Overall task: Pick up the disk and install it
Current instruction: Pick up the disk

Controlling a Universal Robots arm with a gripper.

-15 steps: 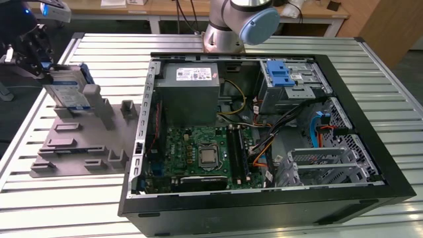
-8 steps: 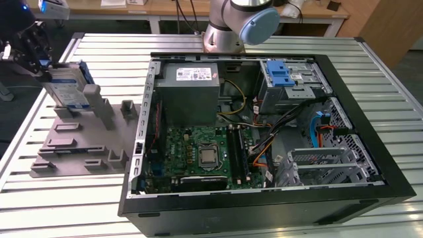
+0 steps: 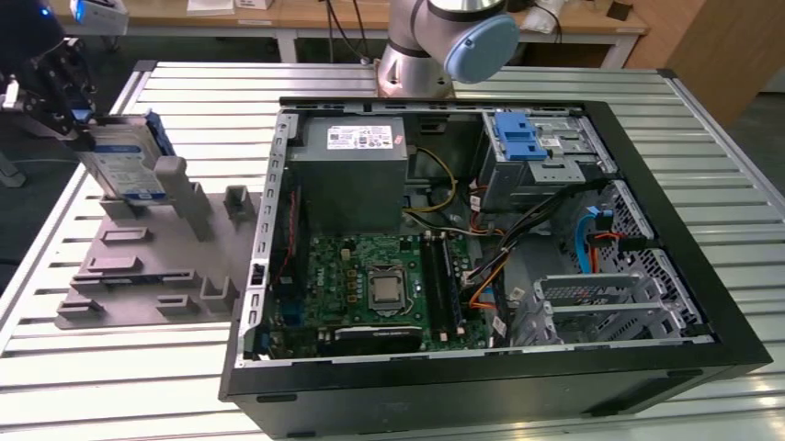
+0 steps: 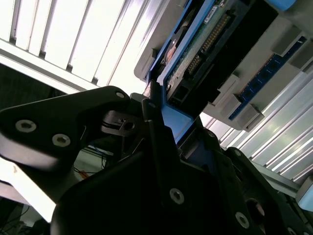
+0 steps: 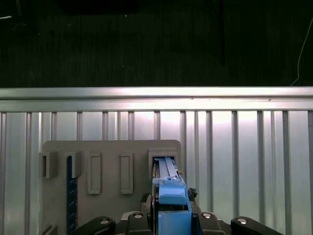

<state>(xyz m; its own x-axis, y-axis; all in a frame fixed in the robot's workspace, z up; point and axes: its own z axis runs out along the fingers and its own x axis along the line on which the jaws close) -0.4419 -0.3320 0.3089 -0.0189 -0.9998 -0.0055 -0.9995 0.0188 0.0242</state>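
Between the fingers [image 3: 72,124] sits the top edge of the disk [image 3: 123,161]. The fingers are clenched on its blue frame. In the second wrist view one black finger [image 4: 155,142] presses flat on the blue frame [image 4: 172,122]. Just past that finger you can see the end of the disk [image 4: 205,39], with its green board and a row of gold pins. In the first wrist view the blue frame of the disk [image 5: 168,191] pokes out from between the fingers, straight toward a slot in the grey holder [image 5: 112,152].

Below the fingers the disk stands on its edge, leaning a little. Its white and blue label faces out. Its low edge is down by the tall posts of the grey holder [image 3: 147,266]. I cannot tell if the disk touches the slot or hangs just above it. A thin blue strip [image 5: 71,196] lies in another slot of the holder, away from the fingers.

Under the holder is the table [image 3: 123,386], made of long silver slats.

Far from the fingers, toward the exterior view's right, sits a big black computer [image 3: 491,390] with its side off. Inside it are a grey box [image 3: 349,170] with a white sticker, a blue latch [image 3: 521,138] and a green board [image 3: 381,285]. Behind the computer stands the arm's grey and blue joint [image 3: 448,41], well apart from the fingers.
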